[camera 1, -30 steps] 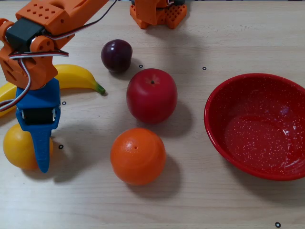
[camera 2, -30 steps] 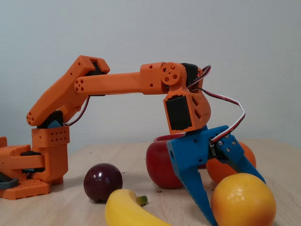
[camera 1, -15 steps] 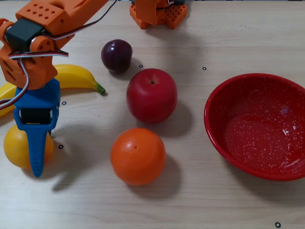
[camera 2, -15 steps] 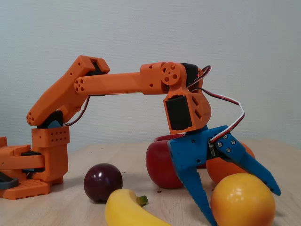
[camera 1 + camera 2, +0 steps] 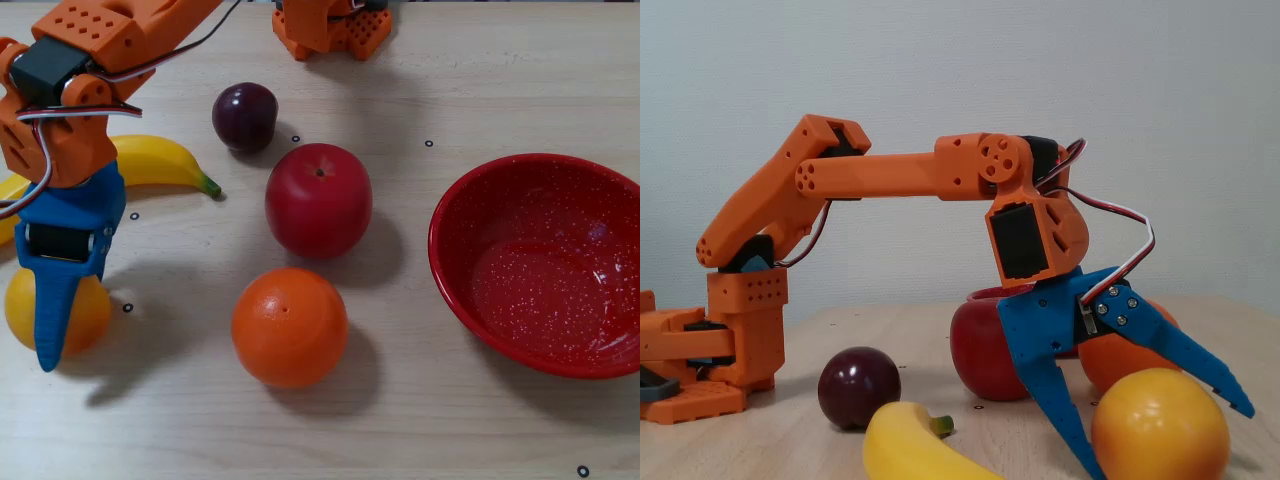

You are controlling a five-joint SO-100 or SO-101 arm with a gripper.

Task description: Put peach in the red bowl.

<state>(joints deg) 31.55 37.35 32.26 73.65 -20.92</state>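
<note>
The peach [image 5: 88, 312] is a golden-yellow ball at the left edge of the table in a fixed view, partly covered by the blue finger [image 5: 50, 300] above it. My gripper [image 5: 52, 315] is open and reaches down over the peach. From the side, the gripper [image 5: 1172, 442] has its jaws spread wide. One finger points down just left of the peach [image 5: 1160, 430] and the other slants over its top right. I cannot tell whether either touches it. The red bowl [image 5: 438, 250], speckled and empty, stands at the far right.
A red apple [image 5: 318, 200] and an orange [image 5: 290, 327] lie between the peach and the bowl. A dark plum [image 5: 244, 116] sits behind them, and a banana [image 5: 160, 160] lies beside the arm. The arm's base [image 5: 330, 28] is at the top edge.
The jaws have opened wider, the upper finger swinging up and outward. In the top-down view the gripper has shifted left across the peach.
</note>
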